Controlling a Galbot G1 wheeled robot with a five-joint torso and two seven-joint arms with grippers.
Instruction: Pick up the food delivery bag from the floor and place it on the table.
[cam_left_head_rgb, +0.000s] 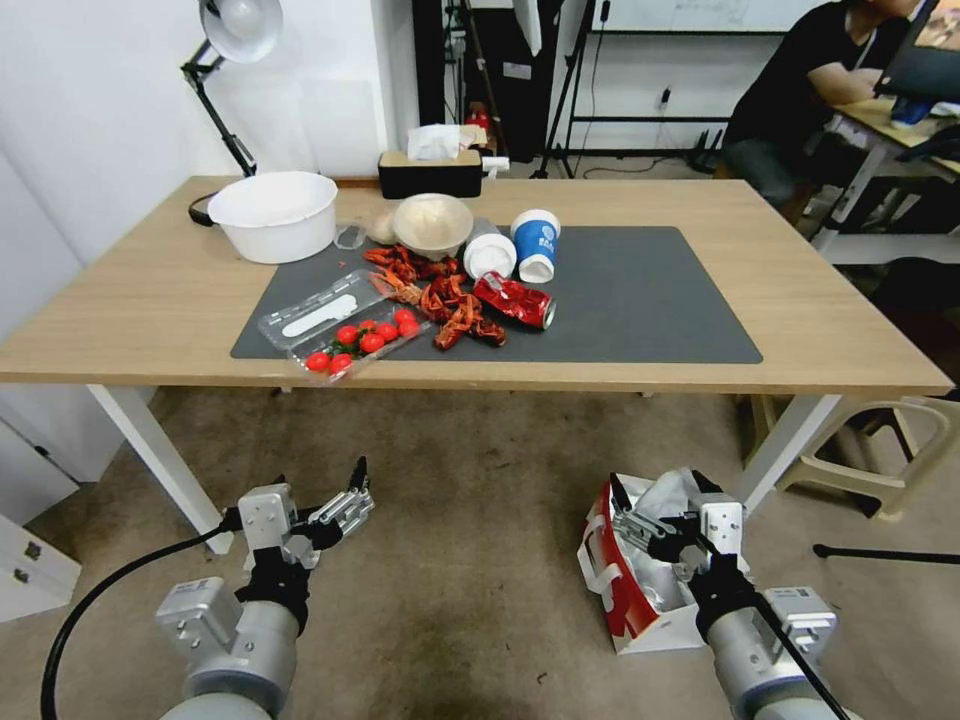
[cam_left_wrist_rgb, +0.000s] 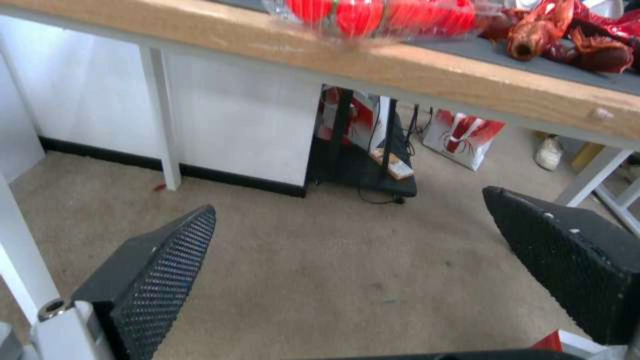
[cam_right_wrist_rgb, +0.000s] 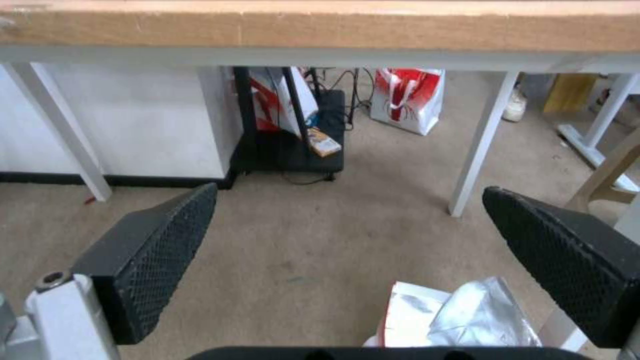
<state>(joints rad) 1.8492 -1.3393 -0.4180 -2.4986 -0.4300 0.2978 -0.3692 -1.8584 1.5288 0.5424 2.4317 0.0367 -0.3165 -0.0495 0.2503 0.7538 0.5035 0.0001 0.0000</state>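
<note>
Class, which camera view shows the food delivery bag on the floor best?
The head view: the food delivery bag shows its red side, handles and foil lining under the right claw. The right wrist view catches its foil top; the left wrist view, a red-and-white corner.

No legible text, brand, number or sign can be read. A white marking is carried on the blue paper cup (cam_left_head_rgb: 535, 243), well ahead of both grippers on the table (cam_left_head_rgb: 800, 300), but its characters cannot be resolved. A red graphic is printed on a white bag (cam_right_wrist_rgb: 407, 100) beyond the table legs; no wording can be made out.
</note>
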